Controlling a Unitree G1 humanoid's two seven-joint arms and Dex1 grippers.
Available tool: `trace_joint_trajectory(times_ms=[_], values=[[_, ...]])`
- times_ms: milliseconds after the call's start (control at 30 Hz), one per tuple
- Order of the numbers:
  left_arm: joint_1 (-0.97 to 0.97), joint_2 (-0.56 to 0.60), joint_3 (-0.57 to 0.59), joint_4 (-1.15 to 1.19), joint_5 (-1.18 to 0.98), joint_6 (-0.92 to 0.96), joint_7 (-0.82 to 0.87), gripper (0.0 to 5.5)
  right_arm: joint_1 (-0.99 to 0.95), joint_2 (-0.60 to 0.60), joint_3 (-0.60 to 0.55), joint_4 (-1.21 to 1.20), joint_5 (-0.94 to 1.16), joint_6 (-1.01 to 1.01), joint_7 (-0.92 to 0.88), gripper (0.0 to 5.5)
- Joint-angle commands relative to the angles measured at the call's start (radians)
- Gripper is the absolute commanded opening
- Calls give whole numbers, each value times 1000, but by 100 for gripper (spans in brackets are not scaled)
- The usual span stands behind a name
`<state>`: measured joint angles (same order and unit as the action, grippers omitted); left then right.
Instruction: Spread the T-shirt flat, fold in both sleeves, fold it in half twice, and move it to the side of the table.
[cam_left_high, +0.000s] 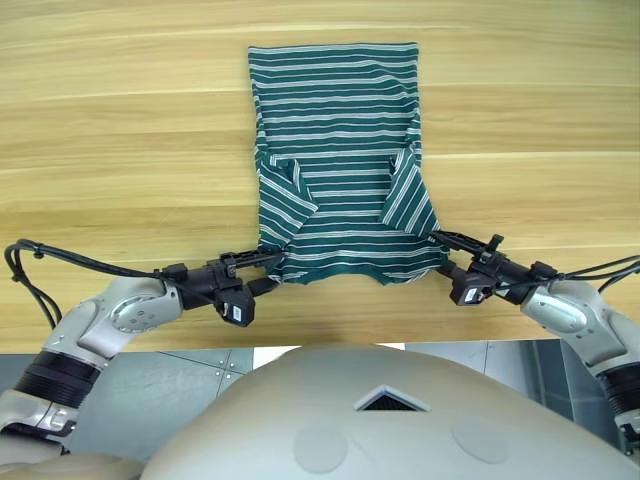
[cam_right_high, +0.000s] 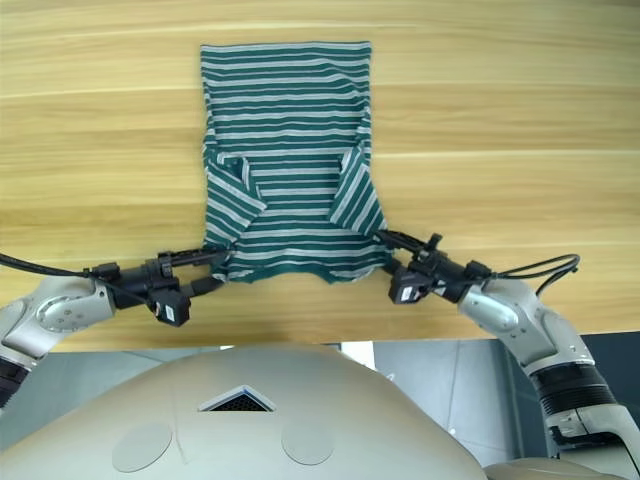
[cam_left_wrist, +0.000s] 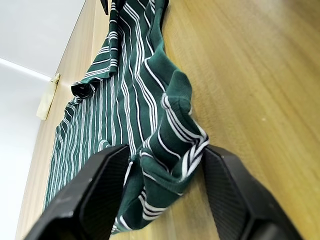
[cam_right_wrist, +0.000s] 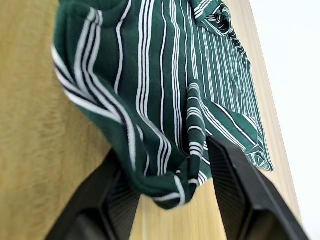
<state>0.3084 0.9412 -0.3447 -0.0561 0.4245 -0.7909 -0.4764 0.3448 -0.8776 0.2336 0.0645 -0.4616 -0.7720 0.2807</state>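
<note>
Sleeves (cam_left_high: 290, 195) in — left end effector (cam_left_high: 275, 262) and right end effector (cam_left_high: 440, 240) each pinch a near corner of the T-shirt (cam_left_high: 335, 150); first halving next, we judge — carry both to the far edge.

You're looking at a light wooden table (cam_left_high: 120, 130), with the grain running side to side. On it lies a dark green T-shirt (cam_left_high: 335, 120) with white stripes. It lies lengthwise, its straight end farthest from the table's near edge (cam_left_high: 330, 340) and its other end just inside that edge. Both sleeves, one (cam_left_high: 290, 195) and the other (cam_left_high: 405, 195), are folded in onto the body, apart from each other. The two corners nearest that edge are bunched into thick folds. The end farthest from it lies flat on the wood.
</note>
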Motion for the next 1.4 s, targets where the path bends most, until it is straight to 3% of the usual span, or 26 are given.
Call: trace_joint_trajectory(times_ms=[33,433,700,867,1167,1400], values=[[12,3,-51,123,106,68,-56,264,26,0,38,30,-52,30,48,219],[6,3,-56,176,116,65,-27,264,30,-4,38,17,-46,33,52,219],[36,16,-72,141,98,45,-36,122,15,-10,-8,24,-11,38,26,76],[36,10,-69,156,93,50,-24,69,-6,-8,-29,55,-5,35,18,1],[44,-17,-59,178,80,44,20,4,-2,9,-38,57,3,9,8,0],[88,-53,-69,120,47,27,39,0,13,30,-30,18,42,-15,24,0]])
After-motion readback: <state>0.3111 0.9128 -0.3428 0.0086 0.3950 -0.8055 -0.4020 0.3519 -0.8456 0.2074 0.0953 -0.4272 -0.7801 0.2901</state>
